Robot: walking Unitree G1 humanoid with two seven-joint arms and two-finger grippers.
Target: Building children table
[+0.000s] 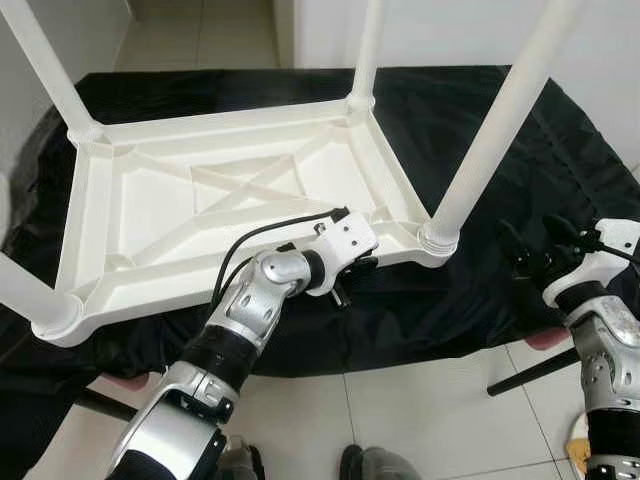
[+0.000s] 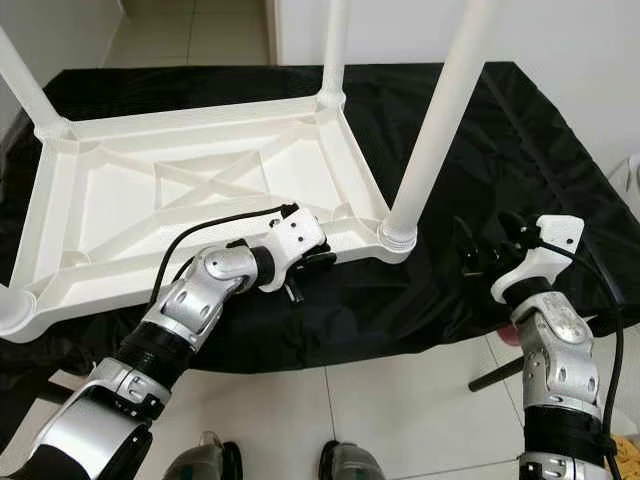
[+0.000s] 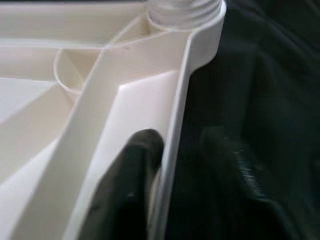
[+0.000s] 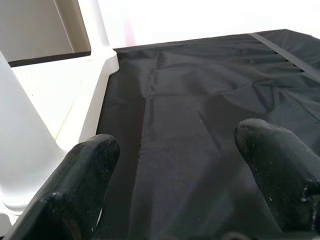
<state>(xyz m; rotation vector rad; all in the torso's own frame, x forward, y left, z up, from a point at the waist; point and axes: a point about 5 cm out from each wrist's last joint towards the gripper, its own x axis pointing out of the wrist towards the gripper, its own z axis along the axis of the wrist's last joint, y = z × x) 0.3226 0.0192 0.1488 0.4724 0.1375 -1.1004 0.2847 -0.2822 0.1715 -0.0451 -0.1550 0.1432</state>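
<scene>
Black cloth (image 1: 470, 130): one, the largest thing before me, draped over a low surface and hanging wrinkled over its near edge.
Floor (image 1: 420, 400): pale tiles below the cloth's near edge and beyond its far side.
Children's table (image 1: 250, 215): one, white plastic, lying upside down on the black cloth, its ribbed underside facing up with a crossed brace at the centre.
Table legs: four, white and round, one standing up from each corner socket; the near right leg (image 1: 500, 120) rises tall just beside my right arm, the far right leg (image 1: 366, 50) stands behind it, and the other two are on my left.
My arms: two, silver with black joints.
My left arm (image 1: 245, 320): reaches forward and bends to the right at the wrist, lying along the table's near edge.
My left gripper (image 3: 167, 165): partly open astride the near rim of the children's table, near its right corner; one black finger (image 3: 132, 175) lies inside the rim, the other outside against the cloth.
My right arm (image 2: 555, 370): raised at the right, forearm upright, wrist tipped toward the cloth.
My right gripper (image 4: 175, 165): spread wide and holding nothing, hanging over bare black cloth just to the right of the near right leg.
My feet (image 2: 275, 465): two dark toe tips on the tiles at the bottom of the head views.
</scene>
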